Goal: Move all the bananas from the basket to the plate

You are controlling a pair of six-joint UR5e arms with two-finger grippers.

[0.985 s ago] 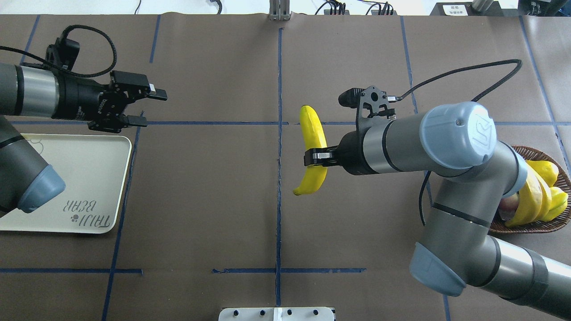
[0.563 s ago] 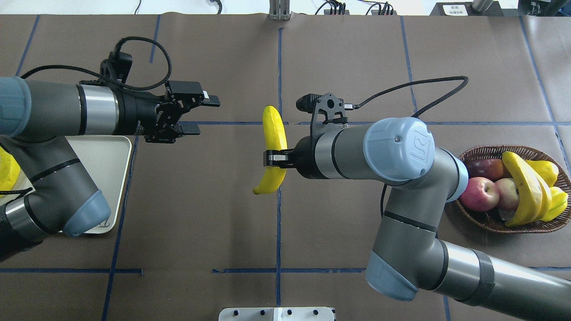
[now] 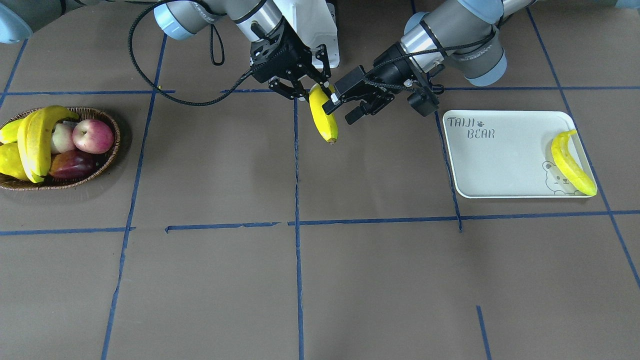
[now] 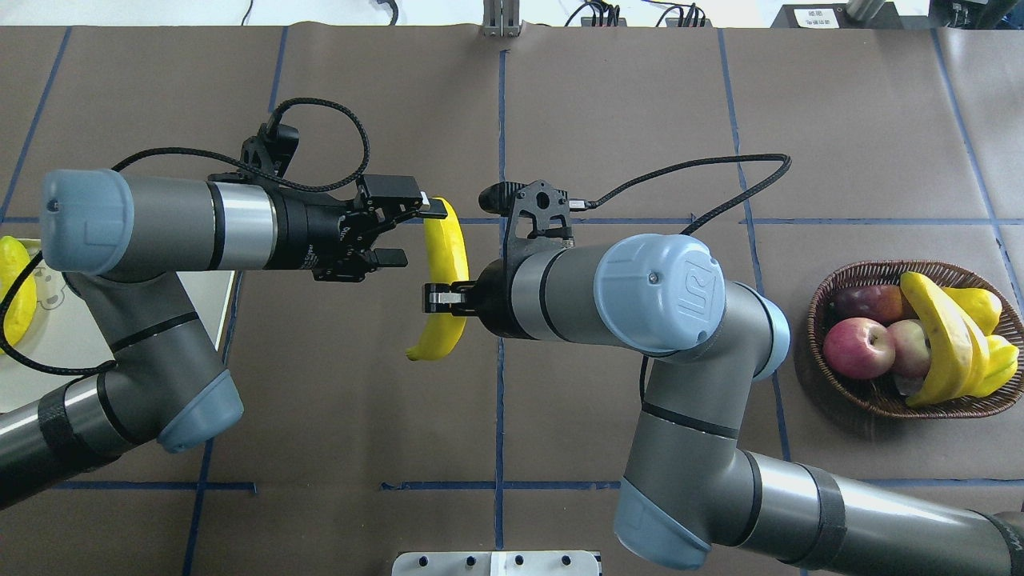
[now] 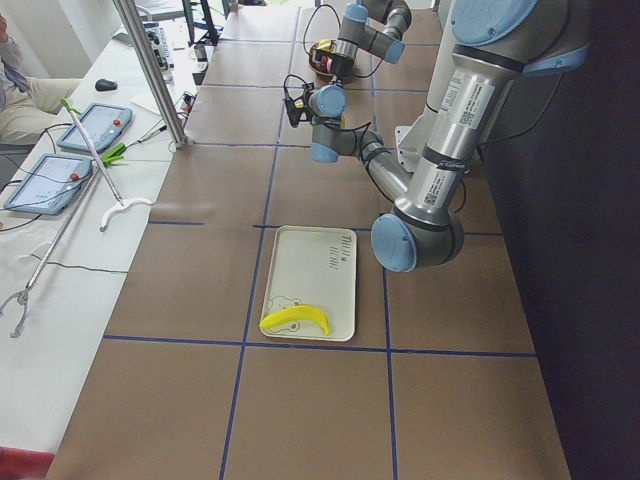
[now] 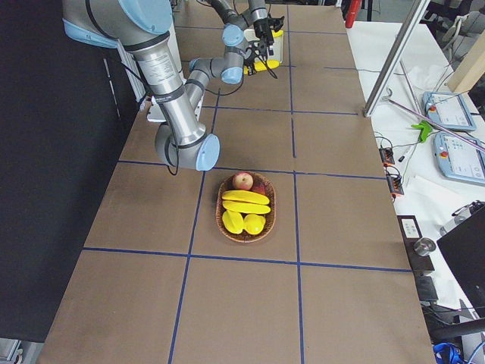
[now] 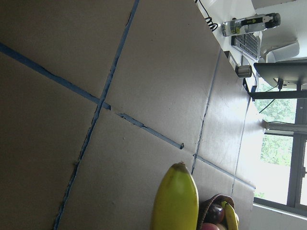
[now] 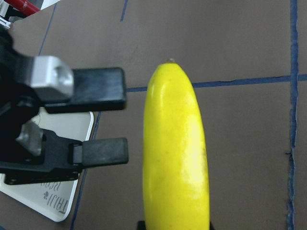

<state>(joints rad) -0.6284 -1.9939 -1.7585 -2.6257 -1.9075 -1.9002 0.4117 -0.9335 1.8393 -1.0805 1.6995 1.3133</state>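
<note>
My right gripper point(image 4: 445, 298) is shut on a yellow banana point(image 4: 448, 256) and holds it above mid-table. My left gripper point(image 4: 412, 234) is open, its fingertips just beside the banana's far half. In the right wrist view the banana point(image 8: 177, 153) lies just past the left gripper's fingers point(image 8: 91, 88), not between them. One banana point(image 3: 570, 162) lies on the plate point(image 3: 500, 160). Two bananas point(image 4: 944, 344) lie in the basket point(image 4: 880, 400) at the right. In the front view the held banana point(image 3: 322, 117) hangs between my right gripper point(image 3: 311, 90) and my left gripper point(image 3: 341, 111).
The basket also holds two apples point(image 4: 858, 348), a dark red fruit point(image 4: 860, 302) and lumpy yellow fruit point(image 4: 988, 308). A white block point(image 4: 496, 564) sits at the near table edge. Blue tape lines cross the brown table.
My right arm has carried the banana leftward past the centre line. My left arm has swung right from the plate, its open gripper now next to the banana.
</note>
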